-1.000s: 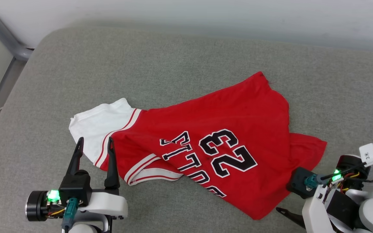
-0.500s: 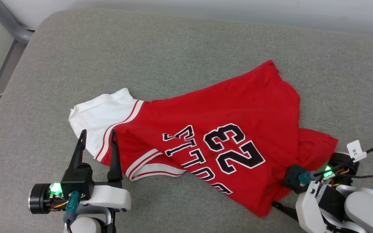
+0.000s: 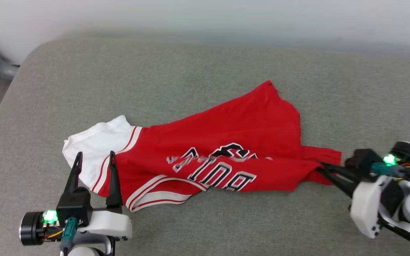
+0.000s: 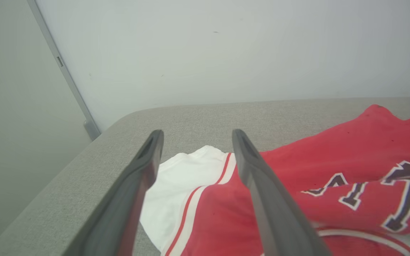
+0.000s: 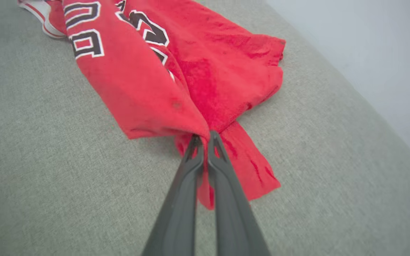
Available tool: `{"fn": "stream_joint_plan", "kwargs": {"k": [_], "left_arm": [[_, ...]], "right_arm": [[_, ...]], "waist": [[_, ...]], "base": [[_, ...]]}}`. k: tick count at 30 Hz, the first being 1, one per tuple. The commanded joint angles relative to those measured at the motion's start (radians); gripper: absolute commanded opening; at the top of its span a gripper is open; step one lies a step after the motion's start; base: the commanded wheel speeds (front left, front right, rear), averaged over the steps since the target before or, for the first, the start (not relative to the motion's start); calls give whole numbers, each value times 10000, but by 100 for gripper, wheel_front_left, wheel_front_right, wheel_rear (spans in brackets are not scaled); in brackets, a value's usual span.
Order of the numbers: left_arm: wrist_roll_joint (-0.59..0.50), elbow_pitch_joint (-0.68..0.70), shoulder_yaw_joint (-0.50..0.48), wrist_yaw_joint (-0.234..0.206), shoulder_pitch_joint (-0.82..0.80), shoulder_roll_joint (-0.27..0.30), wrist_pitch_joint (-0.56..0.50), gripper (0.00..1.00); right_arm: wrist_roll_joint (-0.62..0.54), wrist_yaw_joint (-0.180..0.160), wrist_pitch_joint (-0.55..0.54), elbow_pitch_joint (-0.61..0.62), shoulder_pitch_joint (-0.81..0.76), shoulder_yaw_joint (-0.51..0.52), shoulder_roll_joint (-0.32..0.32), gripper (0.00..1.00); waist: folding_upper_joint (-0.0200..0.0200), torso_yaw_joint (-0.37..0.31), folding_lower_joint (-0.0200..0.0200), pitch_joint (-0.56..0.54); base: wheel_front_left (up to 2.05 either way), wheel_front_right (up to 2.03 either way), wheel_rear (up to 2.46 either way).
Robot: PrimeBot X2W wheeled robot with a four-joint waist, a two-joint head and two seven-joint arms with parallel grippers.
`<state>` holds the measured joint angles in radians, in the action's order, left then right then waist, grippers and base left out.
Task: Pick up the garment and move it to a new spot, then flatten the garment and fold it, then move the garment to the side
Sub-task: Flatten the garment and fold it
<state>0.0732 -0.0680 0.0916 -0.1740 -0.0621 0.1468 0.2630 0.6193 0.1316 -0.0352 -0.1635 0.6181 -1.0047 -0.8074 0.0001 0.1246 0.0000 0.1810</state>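
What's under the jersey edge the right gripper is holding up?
The right gripper is shut on a red edge of the jersey, holding a fold raised. Beneath it more red cloth lies on the grey cushion. Anything further under the bunched cloth is covered.

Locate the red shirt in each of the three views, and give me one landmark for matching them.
Head view: the shirt lies across the middle of the grey cushion, its right end pinched by the right gripper.
Left wrist view: shirt at lower right, past the open left gripper.
Right wrist view: shirt from the top left down to the centre, where the right gripper clamps it.
Shared landmark: the black, white-outlined lettering.
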Motion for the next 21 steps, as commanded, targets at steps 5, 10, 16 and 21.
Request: {"fn": "stream_joint_plan", "kwargs": {"k": [5, 10, 16, 21], "left_arm": [[-88, 60, -198, 117, 417, -14, 25, 100], [-134, 140, -345, 165, 696, -72, 25, 100], [-212, 184, -422, 293, 727, -136, 25, 100], [-284, 194, -405, 385, 609, -189, 25, 100]], "right_arm": [[-174, -17, 296, 278, -1627, 1996, -205, 0], [-305, -17, 351, 534, -3390, 4280, -168, 0], [-758, -17, 165, 1211, -5025, 7126, 186, 0], [-1285, -16, -331, 2292, -5813, 9192, 473, 0]], "waist": [[-1, -360, 0, -459], [-1, -585, 0, -628], [-1, -689, 0, -623], [-1, -619, 0, -526]], "base": [[0, 0, 0], [0, 0, 0], [0, 0, 0], [0, 0, 0]]}}
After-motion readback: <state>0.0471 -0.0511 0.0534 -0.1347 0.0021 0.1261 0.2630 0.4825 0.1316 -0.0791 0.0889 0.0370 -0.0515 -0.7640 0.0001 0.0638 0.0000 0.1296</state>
